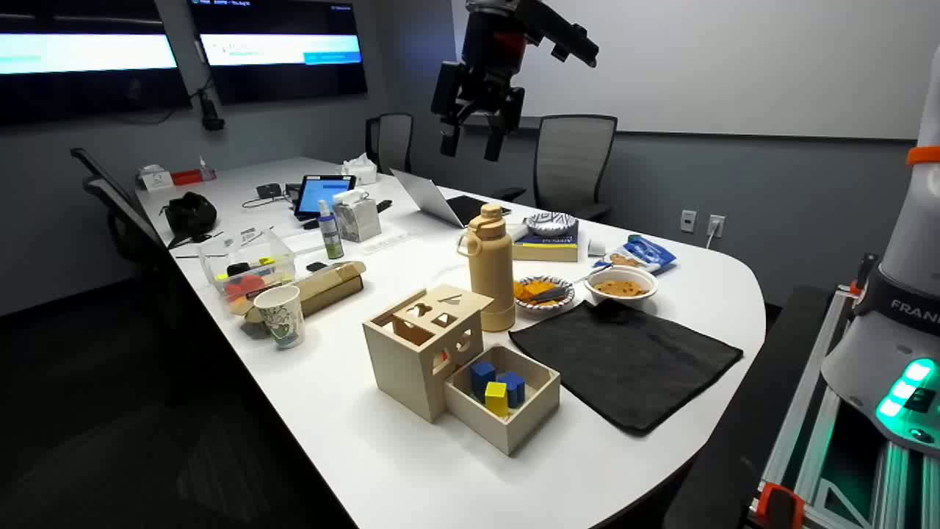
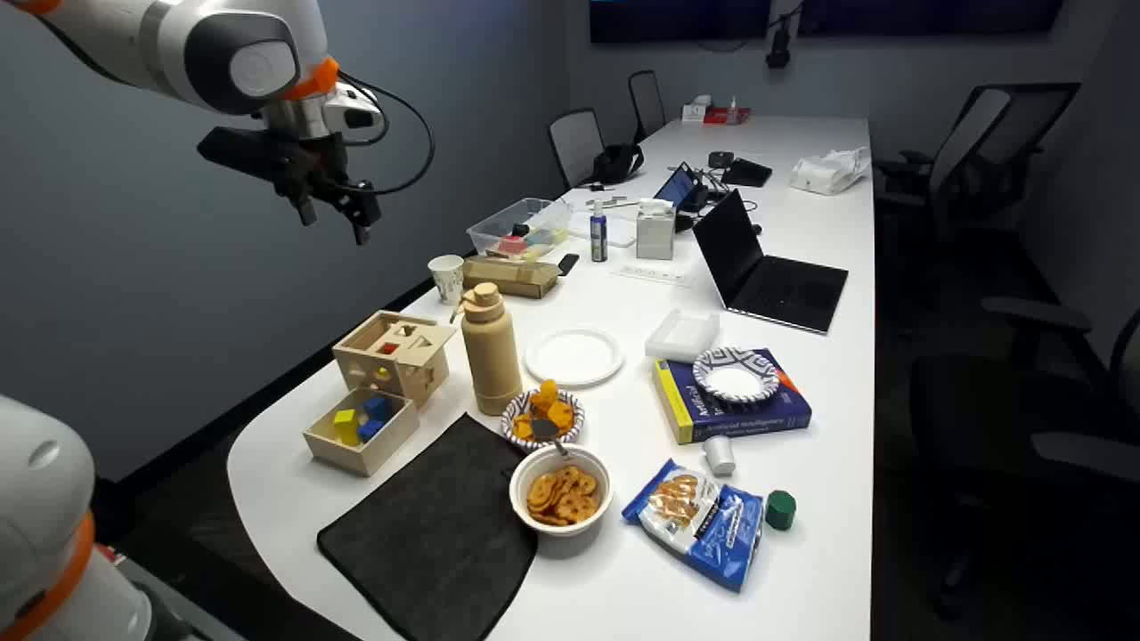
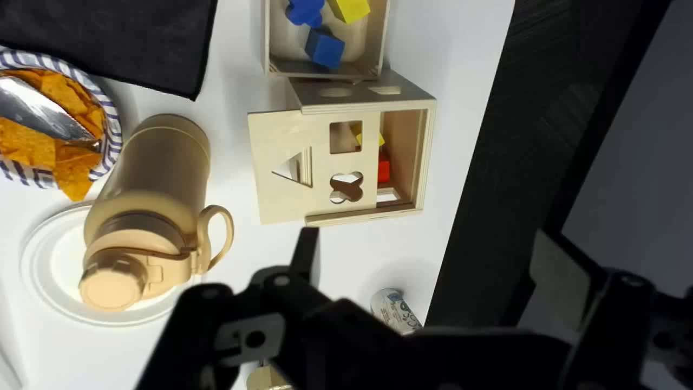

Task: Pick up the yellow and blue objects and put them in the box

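Note:
The yellow block [image 1: 496, 399] and two blue blocks [image 1: 482, 378] [image 1: 514, 389] lie in a low wooden tray [image 1: 477, 430]. The wrist view also shows the yellow block [image 3: 350, 8] and the blue blocks [image 3: 325, 47] [image 3: 305, 12] at its top edge. The cube-like wooden box [image 1: 400, 371] stands against the tray; its lid with cut-outs [image 3: 281, 130] is slid partly off, leaving an opening. Inside the box a red piece [image 3: 383, 169] and a yellow piece [image 3: 373, 140] show partly. My gripper [image 1: 471, 147] is open and empty, high above the table; it also shows in an exterior view [image 2: 335, 224].
A tan bottle [image 1: 492, 268] stands close beside the box. A black cloth [image 2: 432, 534], a bowl of chips [image 2: 543, 418] and a bowl of crackers [image 2: 561, 490] lie near the tray. A paper cup [image 1: 280, 316] and cardboard box [image 1: 323, 290] stand beyond the box.

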`<action>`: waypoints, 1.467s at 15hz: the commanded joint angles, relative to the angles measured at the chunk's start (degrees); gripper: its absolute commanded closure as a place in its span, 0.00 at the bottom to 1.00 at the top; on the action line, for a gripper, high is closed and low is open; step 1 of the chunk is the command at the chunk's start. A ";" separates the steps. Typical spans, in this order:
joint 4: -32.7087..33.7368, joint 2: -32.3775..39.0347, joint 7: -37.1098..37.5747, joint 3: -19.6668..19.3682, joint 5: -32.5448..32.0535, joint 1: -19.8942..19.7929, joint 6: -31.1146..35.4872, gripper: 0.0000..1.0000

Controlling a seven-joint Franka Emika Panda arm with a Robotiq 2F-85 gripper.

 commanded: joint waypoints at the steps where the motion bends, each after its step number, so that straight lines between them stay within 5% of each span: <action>1: 0.11 -0.02 -0.11 0.71 0.21 -0.72 -0.20 0.00; 9: -7.89 4.71 10.46 3.75 1.87 -0.78 10.80 0.00; 13: -8.43 12.07 23.03 6.31 -0.07 -1.50 17.36 0.00; 22: -6.93 28.32 34.80 8.71 8.49 0.69 31.04 0.00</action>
